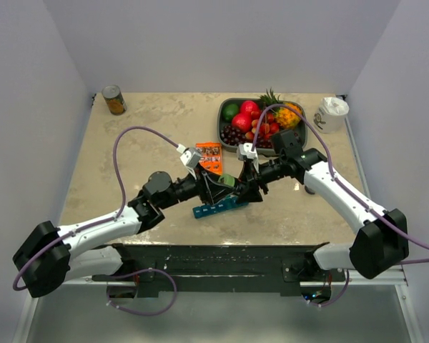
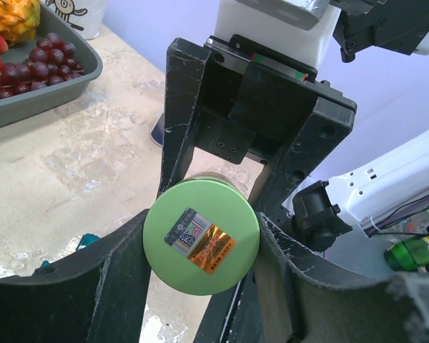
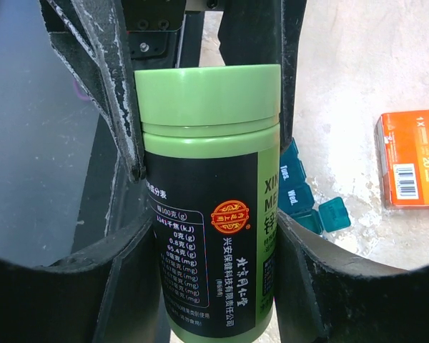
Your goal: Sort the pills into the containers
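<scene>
A green pill bottle (image 1: 229,182) with a black label is held between both grippers above the table's middle. My left gripper (image 2: 201,246) is shut on its green cap (image 2: 201,236), which faces the left wrist camera. My right gripper (image 3: 211,264) is shut on the bottle's body (image 3: 211,236). The teal-blue pill organiser (image 1: 220,206) lies on the table just below the grippers. In the right wrist view the organiser (image 3: 300,193) shows beside the bottle, with one lid (image 3: 334,213) flipped open. No loose pills show.
An orange box (image 1: 209,156) lies just beyond the grippers and also shows in the right wrist view (image 3: 413,158). A grey fruit tray (image 1: 223,132) stands at the back right, a white cup (image 1: 332,113) beside it. A tin can (image 1: 114,100) stands at the back left.
</scene>
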Robot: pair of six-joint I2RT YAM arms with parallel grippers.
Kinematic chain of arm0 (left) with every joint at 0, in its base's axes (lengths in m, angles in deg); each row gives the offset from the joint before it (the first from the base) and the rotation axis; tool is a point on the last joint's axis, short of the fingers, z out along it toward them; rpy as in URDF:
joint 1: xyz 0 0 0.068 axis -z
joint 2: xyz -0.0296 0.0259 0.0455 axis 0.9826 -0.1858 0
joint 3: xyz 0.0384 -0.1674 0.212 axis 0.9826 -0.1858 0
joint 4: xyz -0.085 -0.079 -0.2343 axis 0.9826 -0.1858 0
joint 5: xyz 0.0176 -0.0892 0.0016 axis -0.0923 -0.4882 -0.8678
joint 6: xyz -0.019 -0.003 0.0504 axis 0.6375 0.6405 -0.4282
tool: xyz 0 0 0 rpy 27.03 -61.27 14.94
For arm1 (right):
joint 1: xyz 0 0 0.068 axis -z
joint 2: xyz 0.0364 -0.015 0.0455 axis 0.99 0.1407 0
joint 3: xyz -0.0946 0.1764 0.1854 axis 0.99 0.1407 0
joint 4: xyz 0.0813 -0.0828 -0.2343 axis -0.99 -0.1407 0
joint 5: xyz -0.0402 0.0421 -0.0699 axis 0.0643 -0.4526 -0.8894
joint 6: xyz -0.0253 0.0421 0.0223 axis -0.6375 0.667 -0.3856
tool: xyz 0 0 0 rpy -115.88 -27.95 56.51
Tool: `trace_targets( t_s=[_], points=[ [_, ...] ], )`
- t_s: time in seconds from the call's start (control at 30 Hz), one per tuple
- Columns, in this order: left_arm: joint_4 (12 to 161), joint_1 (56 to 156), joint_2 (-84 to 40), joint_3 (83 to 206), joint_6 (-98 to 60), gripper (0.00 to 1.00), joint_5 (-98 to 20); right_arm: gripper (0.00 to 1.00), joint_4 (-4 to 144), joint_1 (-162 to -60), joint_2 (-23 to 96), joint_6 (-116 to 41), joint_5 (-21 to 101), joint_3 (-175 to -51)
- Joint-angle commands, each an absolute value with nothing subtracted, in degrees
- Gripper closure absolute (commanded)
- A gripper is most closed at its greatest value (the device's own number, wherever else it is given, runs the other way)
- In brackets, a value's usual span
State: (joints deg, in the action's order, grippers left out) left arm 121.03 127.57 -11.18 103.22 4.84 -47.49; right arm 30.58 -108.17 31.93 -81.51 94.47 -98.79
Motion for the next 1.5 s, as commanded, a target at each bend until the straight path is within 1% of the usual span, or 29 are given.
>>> trace_targets(
  t_s=[0.0,0.07,0.1,0.17,0.2,0.23,0.27,0.3,0.4,0.47,0.6,0.73,0.77,0.9,1.13,1.47],
  points=[
    [127.1,127.8,-9.5,102.7,5.1,1.00,-45.4,0.92,28.9,-108.5,30.3,-83.8,99.0,-99.1],
    [127.2,127.8,-8.9,102.2,5.1,1.00,-45.8,1.00,26.3,-108.5,29.7,-86.9,98.5,-99.1],
    [127.0,127.8,-8.6,102.2,4.6,0.92,-45.7,1.00,25.2,-108.5,29.5,-88.2,98.1,-99.1],
    [126.7,127.8,-7.8,101.9,4.3,0.70,-45.9,1.00,23.7,-108.5,28.6,-90.8,97.5,-99.0],
    [126.2,127.9,-7.4,101.8,3.7,0.49,-46.0,1.00,23.4,-108.5,28.3,-91.6,96.6,-98.6],
    [126.0,127.8,-6.6,101.5,3.2,0.41,-46.6,1.00,23.0,-108.5,28.0,-92.6,96.1,-98.5],
    [125.3,127.7,-6.1,101.5,2.1,0.34,-46.5,1.00,23.0,-108.5,27.6,-92.7,95.6,-98.3],
    [123.7,127.7,-5.6,101.5,1.5,0.25,-46.4,1.00,23.0,-108.5,27.4,-92.8,95.2,-98.0],
    [118.6,127.6,-2.6,102.2,-2.1,0.12,-44.7,1.00,23.0,-108.5,26.6,-93.5,93.4,-97.1],
    [113.9,127.5,0.1,102.6,-5.5,0.08,-42.9,1.00,23.2,-108.5,26.2,-94.0,91.7,-96.7],
    [106.8,127.4,4.8,104.1,-12.8,0.05,-41.7,1.00,23.0,-108.5,25.0,-95.0,89.0,-95.6],
    [102.2,127.4,9.2,104.0,-22.4,0.05,-46.1,1.00,21.4,-108.5,24.6,-98.3,86.6,-95.6],
    [100.2,127.4,9.6,103.8,-26.4,0.05,-47.3,1.00,20.9,-108.5,24.6,-98.7,85.8,-95.4],
    [96.2,127.4,10.7,103.6,-34.1,0.06,-49.9,1.00,21.4,-108.6,24.0,-99.9,84.2,-94.1],
    [97.1,127.4,9.5,101.8,-43.5,0.07,-54.9,1.00,23.0,-109.1,23.1,-100.3,82.9,-92.1],
    [97.0,127.7,3.8,104.2,-54.2,0.09,-63.4,1.00,23.7,-109.2,23.2,-100.5,83.5,-90.9]
  ],
)
